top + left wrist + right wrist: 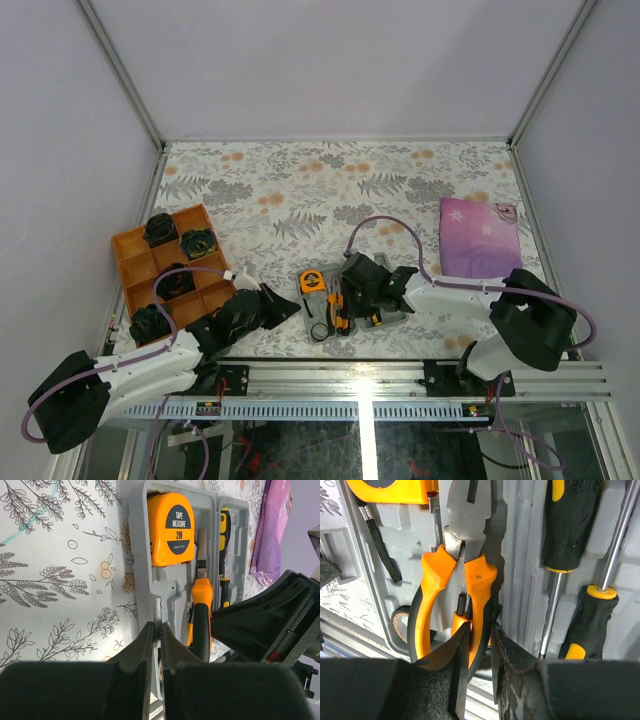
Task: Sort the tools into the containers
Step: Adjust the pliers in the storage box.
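The grey tool case [392,308] lies open near the table's front edge. In the left wrist view the case [136,555] holds the orange tape measure [171,527], the orange-and-black pliers [202,605] and a black-and-yellow screwdriver [224,550]. My left gripper [155,630] is shut on the case's left rim, midway along it. My right gripper [481,630] is closing on the pliers' right handle [482,585] above the case [355,290]. The bit set [462,607] sits between the handles and a black tape ring [400,625] to their left. Two screwdrivers [570,525] lie in the right half.
An orange divided tray [135,250] holding black parts stands at the left. A folded purple star-patterned cloth [478,237] lies at the right, also in the left wrist view [272,525]. A metal rail [400,375] runs along the near edge. White walls enclose the table.
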`<action>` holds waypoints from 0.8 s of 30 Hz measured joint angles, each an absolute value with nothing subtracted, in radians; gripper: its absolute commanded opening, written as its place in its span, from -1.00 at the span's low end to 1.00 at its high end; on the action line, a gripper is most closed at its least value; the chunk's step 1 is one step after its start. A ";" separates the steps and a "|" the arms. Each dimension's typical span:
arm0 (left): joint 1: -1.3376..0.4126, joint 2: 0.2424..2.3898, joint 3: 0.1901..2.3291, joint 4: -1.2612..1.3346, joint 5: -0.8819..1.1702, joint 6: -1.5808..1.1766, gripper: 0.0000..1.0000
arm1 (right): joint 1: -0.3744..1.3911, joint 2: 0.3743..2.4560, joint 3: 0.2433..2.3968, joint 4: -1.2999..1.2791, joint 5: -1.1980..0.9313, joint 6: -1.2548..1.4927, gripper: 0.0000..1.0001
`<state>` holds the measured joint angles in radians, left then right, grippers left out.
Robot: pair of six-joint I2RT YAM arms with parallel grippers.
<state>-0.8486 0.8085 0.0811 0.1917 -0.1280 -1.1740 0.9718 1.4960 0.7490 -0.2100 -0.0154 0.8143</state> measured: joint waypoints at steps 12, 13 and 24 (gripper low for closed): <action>-0.851 0.790 0.081 0.170 -0.139 -1.174 -0.99 | 0.973 1.285 0.714 -0.226 0.078 0.793 -0.99; -0.851 0.785 0.083 0.162 -0.143 -1.174 -0.99 | 0.973 1.262 0.714 -0.231 0.095 0.785 -0.99; -0.850 0.776 0.144 0.032 -0.192 -1.143 -0.98 | 0.845 1.154 0.714 -0.437 0.252 0.652 -0.99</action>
